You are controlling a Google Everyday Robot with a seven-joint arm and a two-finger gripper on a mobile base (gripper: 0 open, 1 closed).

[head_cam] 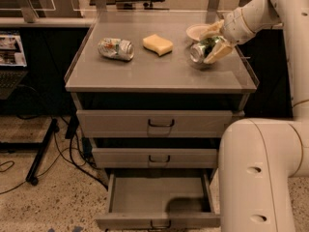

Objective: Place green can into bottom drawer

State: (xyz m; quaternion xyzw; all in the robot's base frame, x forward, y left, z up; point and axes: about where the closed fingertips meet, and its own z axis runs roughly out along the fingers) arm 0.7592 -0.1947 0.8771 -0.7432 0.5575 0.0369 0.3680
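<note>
The green can (202,49) lies on its side between the pale fingers of my gripper (209,43), at the right side of the cabinet top (145,74). The gripper is shut on the can and holds it just above the surface, with a shadow under it. The can's silver end faces the front left. The bottom drawer (159,220) is pulled open at the foot of the cabinet, and its tray holds nothing. The two drawers above it are shut.
A pale silver can (116,49) lies on its side at the left of the top, a yellow sponge (158,44) sits at mid back, and a white bowl (195,31) sits behind the gripper. My arm's large white body (260,173) stands beside the drawers at the lower right.
</note>
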